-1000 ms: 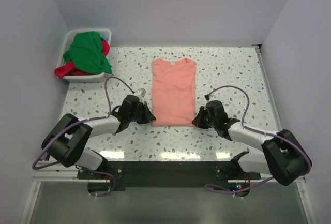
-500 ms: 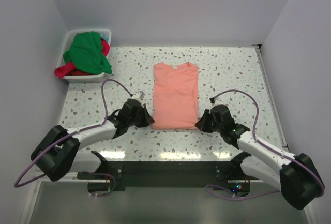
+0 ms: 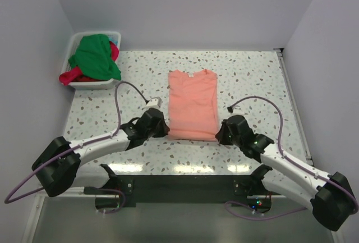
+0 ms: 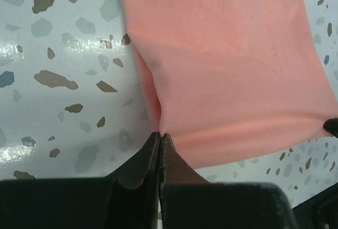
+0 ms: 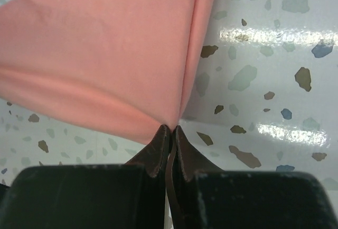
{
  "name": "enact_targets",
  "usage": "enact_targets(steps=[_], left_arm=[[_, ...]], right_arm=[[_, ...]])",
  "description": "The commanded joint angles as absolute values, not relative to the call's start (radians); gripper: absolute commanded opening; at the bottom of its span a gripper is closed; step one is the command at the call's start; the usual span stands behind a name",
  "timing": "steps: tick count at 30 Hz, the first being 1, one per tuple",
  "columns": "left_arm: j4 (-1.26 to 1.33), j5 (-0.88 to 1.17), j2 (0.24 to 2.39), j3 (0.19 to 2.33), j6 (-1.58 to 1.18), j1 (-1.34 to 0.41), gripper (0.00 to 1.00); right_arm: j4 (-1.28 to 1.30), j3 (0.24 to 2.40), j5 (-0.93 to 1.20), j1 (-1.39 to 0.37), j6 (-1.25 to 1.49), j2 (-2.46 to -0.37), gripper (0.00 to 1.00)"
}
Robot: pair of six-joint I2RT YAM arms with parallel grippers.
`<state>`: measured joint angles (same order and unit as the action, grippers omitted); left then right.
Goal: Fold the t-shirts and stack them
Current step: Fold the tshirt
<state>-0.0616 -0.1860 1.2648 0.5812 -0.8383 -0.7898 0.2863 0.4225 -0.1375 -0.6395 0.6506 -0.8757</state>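
At the 7 o'clock corner of the pink shirt (image 3: pixel 193 104), the left gripper (image 4: pixel 160 135) is clamped fully shut on a pinch of hem, and the cloth is gathered into a small ridge running away from the jaws. At the 5 o'clock corner, the right gripper (image 5: pixel 170 129) is closed just as tightly on the opposite hem corner, with a similar crease drawn toward it. Near the two grips the hem appears slightly raised. The rest of the shirt lies flat at the middle of the table (image 3: pixel 252 80) as a narrow rectangle, with no sleeves showing and the collar toward 12 o'clock.

The step in hand is judged to be the crosswise fold, with the hem carried over toward the collar. For this to be done well, both corners should be raised together and to the same height, so that the hem is kept taut and level between the grips. If one side is led, a skewed fold is likely. The hem should be carried toward 12 o'clock in a low arc and laid down with the edges matched before the grips are released. Thin cloth may slip from so small a pinch, so a slow pull is advised.

Well apart, at 10 o'clock, the green shirt (image 3: pixel 94 55) and the red shirt (image 3: pixel 76 77) are heaped unfolded in the tub (image 3: pixel 92 85).
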Motion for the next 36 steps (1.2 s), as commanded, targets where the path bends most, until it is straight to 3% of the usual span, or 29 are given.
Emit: enact_targets(steps=[1,14,32,34,35,36], left_arm=[[-0.136,-0.353,1.293,0.678,-0.848,-0.798,0.00],[-0.235,-0.483,1.353,0.860,-0.851,-0.801,0.00],[-0.244,-0.422,1.356,0.813,-0.847,-0.818,0.00],[-0.233,-0.393,1.373,0.792,-0.859,-0.822,0.09],[-0.229,-0.387,1.377,0.782,-0.864,-0.827,0.22],[-0.229,-0.377,1.381,0.776,-0.867,-0.830,0.28]], right_arm=[[0.393,0.524,-0.372,-0.696,0.638,-0.922,0.00],[0.403,0.684,-0.495,-0.709,0.621,-0.982,0.00],[0.405,0.644,-0.456,-0.712,0.644,-0.979,0.00],[0.420,0.627,-0.454,-0.712,0.658,-0.979,0.00],[0.422,0.621,-0.451,-0.712,0.667,-0.977,0.00],[0.428,0.608,-0.451,-0.710,0.672,-0.977,0.00]])
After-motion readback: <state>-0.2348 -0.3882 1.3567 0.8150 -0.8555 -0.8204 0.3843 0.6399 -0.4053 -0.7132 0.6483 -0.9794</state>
